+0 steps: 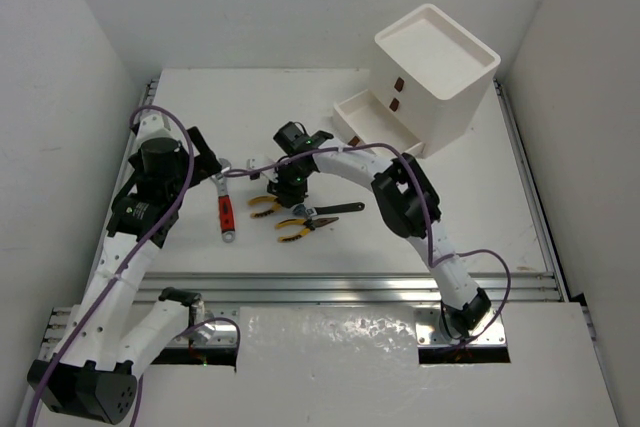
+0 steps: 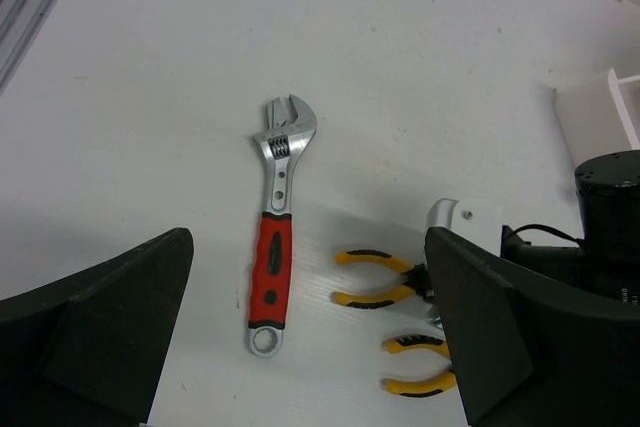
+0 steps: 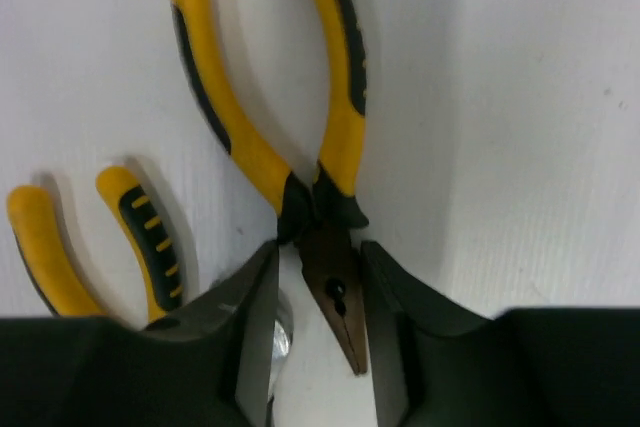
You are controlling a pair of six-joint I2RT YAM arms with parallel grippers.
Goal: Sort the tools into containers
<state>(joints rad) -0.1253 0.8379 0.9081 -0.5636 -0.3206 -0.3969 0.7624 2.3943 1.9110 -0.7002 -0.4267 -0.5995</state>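
White bench [image 1: 480, 227]. Pliers [image 3: 322, 209] flat, well short of drawer unit [image 1: 440, 77]. My right gripper [image 3: 318, 297] narrow, straddling nose just past pivot, slim gaps both sides. Suggest: centre, clamp near pivot not tip, lift level, else handles swing. Left gripper [image 2: 305, 277] wide over red wrench [image 2: 272, 257].

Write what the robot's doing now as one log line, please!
right gripper: open, straddling nose of yellow-handled pliers | left gripper: open, above red-handled adjustable wrench | white plastic drawer unit: one drawer open
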